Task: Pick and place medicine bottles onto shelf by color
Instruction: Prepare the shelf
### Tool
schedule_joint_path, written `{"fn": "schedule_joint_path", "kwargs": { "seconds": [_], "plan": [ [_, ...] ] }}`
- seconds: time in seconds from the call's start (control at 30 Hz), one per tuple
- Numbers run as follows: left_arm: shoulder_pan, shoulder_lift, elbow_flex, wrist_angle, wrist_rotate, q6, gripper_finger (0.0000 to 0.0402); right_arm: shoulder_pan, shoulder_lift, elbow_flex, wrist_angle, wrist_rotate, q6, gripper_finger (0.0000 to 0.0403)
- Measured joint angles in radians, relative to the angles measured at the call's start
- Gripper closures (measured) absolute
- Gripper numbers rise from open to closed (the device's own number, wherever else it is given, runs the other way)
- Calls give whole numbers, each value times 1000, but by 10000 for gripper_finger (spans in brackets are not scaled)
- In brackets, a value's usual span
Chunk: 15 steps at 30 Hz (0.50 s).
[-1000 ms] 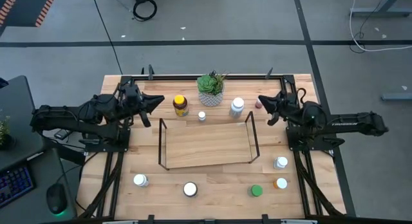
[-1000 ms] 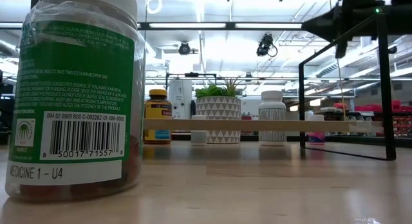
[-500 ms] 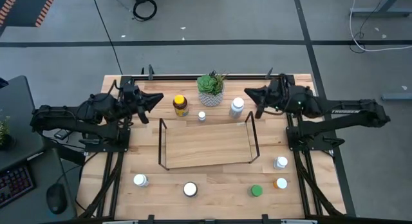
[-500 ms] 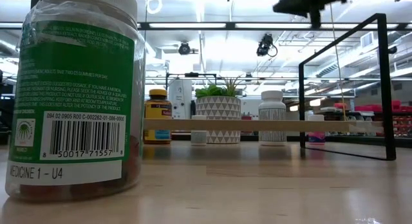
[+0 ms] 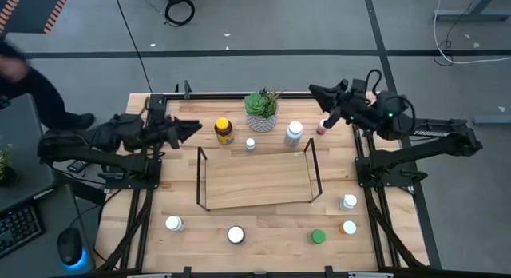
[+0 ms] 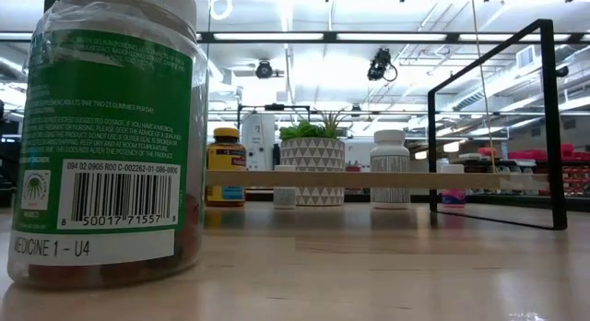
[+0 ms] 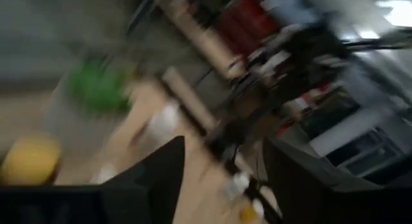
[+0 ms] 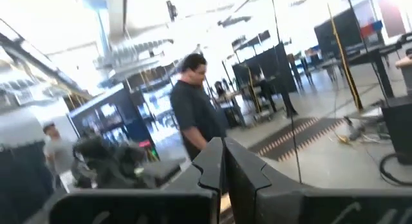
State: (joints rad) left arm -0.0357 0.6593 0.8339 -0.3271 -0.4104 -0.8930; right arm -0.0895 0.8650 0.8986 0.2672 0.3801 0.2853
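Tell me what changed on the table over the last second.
The right gripper, fingers shut and empty, swung from beside the black wire shelf toward the table's far edge, near the small pinkish bottle. The left gripper stayed beside the amber yellow-capped bottle, fingers now parted. No bottle moved; the shelf holds none.

A: What kind of place is this?

B: A robotics lab or workshop in a large industrial hall. Two dark arms are bolted to a wooden table (image 5: 263, 222) standing on a grey concrete floor (image 5: 263, 30) with black tape lines and loose cables.

A: What is around it?

B: Long ceiling strip lights (image 6: 387, 36), a hanging camera (image 6: 382, 65), racks and other workstations behind. A desk with a keyboard (image 5: 20, 226) and mouse (image 5: 69, 248) sits beside the table. A person in dark clothes (image 8: 193, 114) stands among the benches.
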Motion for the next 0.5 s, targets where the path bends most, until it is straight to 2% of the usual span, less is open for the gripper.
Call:
{"fn": "schedule_joint_path", "kwargs": {
  "seconds": [0.13, 0.23, 0.33, 0.5],
  "plan": [
    [0, 14, 63, -295, 77, -228, 156, 0, -10, 0, -5, 1, -23, 380],
    [0, 21, 81, -401, 99, -324, 154, 0, -9, 0, -7, 15, -83, 380],
    [0, 31, 75, -437, 124, -427, 160, 0, 0, 0, -15, 51, -101, 380],
    [-2, 96, 75, -468, 259, -501, 171, 0, 3, 0, -90, 98, -16, 380]
  ]
}}
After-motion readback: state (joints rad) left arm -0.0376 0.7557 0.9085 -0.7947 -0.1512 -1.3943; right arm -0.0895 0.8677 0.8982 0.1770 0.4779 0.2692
